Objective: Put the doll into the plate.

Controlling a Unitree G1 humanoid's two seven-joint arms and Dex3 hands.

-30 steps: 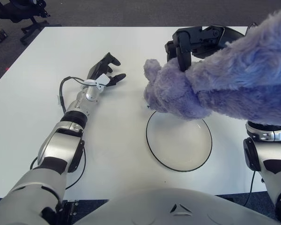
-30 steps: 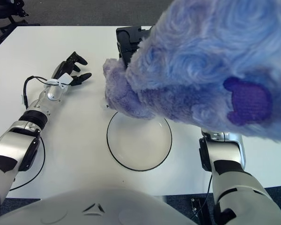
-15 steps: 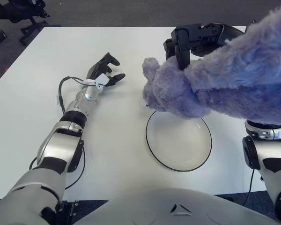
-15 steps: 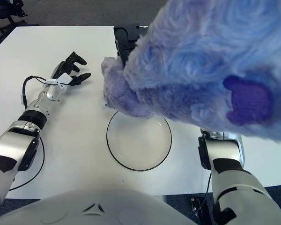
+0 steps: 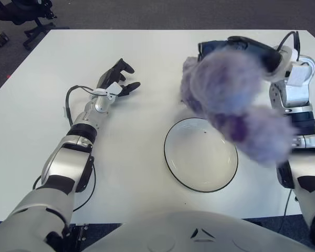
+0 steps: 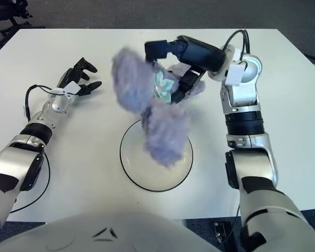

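**Right hand has the doll over the plate now**

Right hand (image 6: 174, 68) is up over the far side of the plate (image 6: 131, 167), black fingers (image 6: 179, 89) curled into the purple plush doll (image 6: 165, 134). The doll hangs down from that grip, blurred in both views, with its lower end showing over the plate's far half. I can't tell whether it touches the plate or hangs clear of it.

No brand or readable writing anywhere. There's a small pale greenish patch on the doll near the fingers in the right eye view, maybe a tag, but nothing on it can be read. Also a little white tag on the cable at the left wrist, blank as far as I can see.

Compared with a second ago: the doll was right up near the camera, filling the whole right side of both views and hiding most of the right arm. Now it has dropped away, looks much smaller, and the silver forearm and the hand are in plain sight. The plate hasn't moved.

Materials: the doll is shaggy lilac fur with darker purple patches. The plate is round, white, dark-rimmed, flat on the white tabletop (image 5: 147, 52).

Left hand (image 5: 118, 79) shows well to the plate's left, fingers loosely spread, holding nothing, same spot as before.
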